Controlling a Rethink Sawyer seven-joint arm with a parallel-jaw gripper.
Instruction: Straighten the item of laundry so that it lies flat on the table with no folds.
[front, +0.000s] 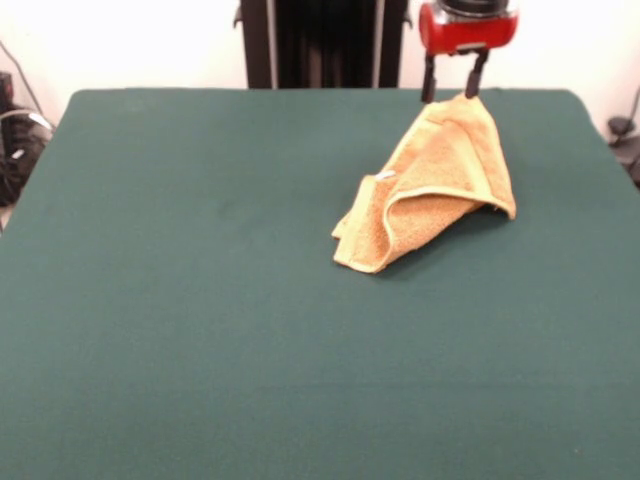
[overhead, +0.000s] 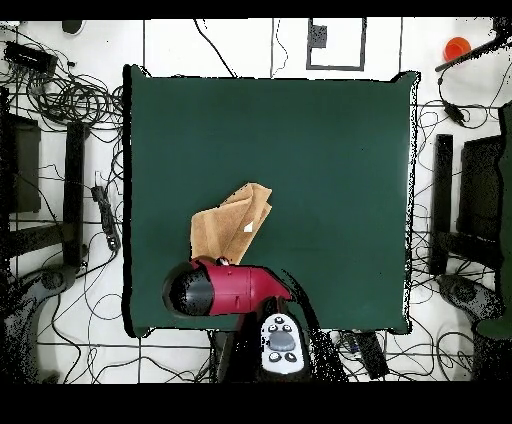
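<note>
Here, a golden-orange terry towel (front: 440, 185) sits in a peaked, tent-like heap below the pincer (front: 453, 92) of a red and black Sawyer arm (overhead: 225, 288), its top corner near the two dark fingers (front: 476, 78), which stand wide apart. The towel's lower part rests on the dark green counter (front: 200, 300), where it is folded over itself: a paler hemmed edge curves across the front, a flap curls under on the lower left, and a small white label (front: 386, 175) shows near the left fold. In the front view the towel sits toward the far right of the counter, just below the robot's pedestal side. From overhead, the towel (overhead: 232, 226) appears as a crumpled tan shape near the counter's edge (overhead: 128, 200) closest to the robot's base, partly covered by the arm's red housing, with the white label (overhead: 248, 228) visible on top.
</note>
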